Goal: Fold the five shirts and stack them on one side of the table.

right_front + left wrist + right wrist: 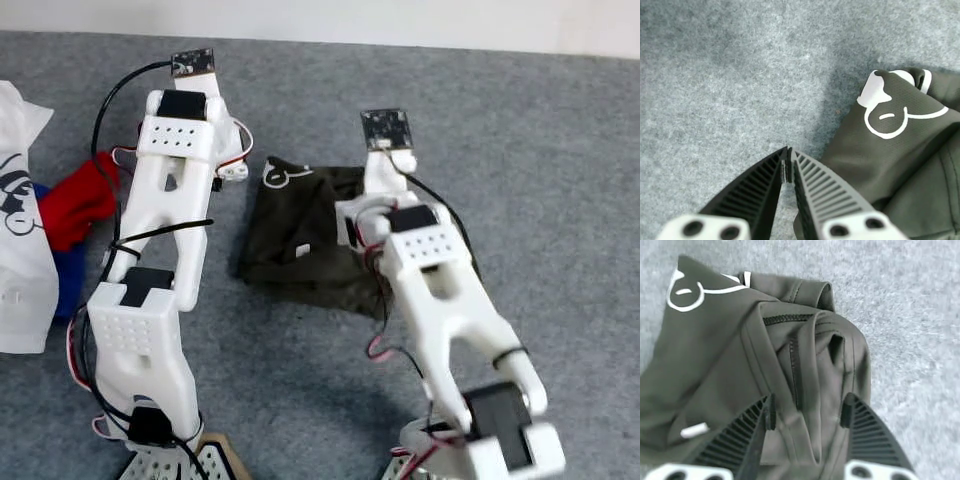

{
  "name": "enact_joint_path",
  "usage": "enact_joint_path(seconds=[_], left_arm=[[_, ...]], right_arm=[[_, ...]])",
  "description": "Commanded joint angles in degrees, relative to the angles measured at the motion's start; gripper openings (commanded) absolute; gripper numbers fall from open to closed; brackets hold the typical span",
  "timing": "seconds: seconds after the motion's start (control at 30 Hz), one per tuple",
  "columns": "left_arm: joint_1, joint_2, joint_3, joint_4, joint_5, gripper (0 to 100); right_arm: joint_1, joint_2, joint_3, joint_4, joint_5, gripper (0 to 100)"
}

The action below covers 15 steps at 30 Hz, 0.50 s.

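Note:
A dark olive shirt lies crumpled and partly folded on the grey felt between the two arms; a white printed figure marks its far corner. My left gripper is shut with nothing in it, its tips over bare felt just beside that printed corner; from above it sits at the shirt's left far corner. My right gripper is open, straddling the bunched folds and seam of the olive shirt, above the shirt's right edge.
At the table's left edge lies a pile: a white shirt with a black print, a red shirt and a blue one beneath. Bare grey felt stretches to the right and far side.

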Motion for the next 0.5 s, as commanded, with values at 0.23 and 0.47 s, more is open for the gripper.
enact_joint_path(seconds=[0.23, 0.47], left_arm=[[0.48, -0.31, 1.10, -3.16, 0.62, 1], [0.48, -0.31, 2.07, -4.04, 0.62, 1]], right_arm=[[0.22, 9.63, -10.42, -0.66, 0.35, 23.1], [0.22, 9.63, -10.42, -0.66, 0.26, 23.1]])
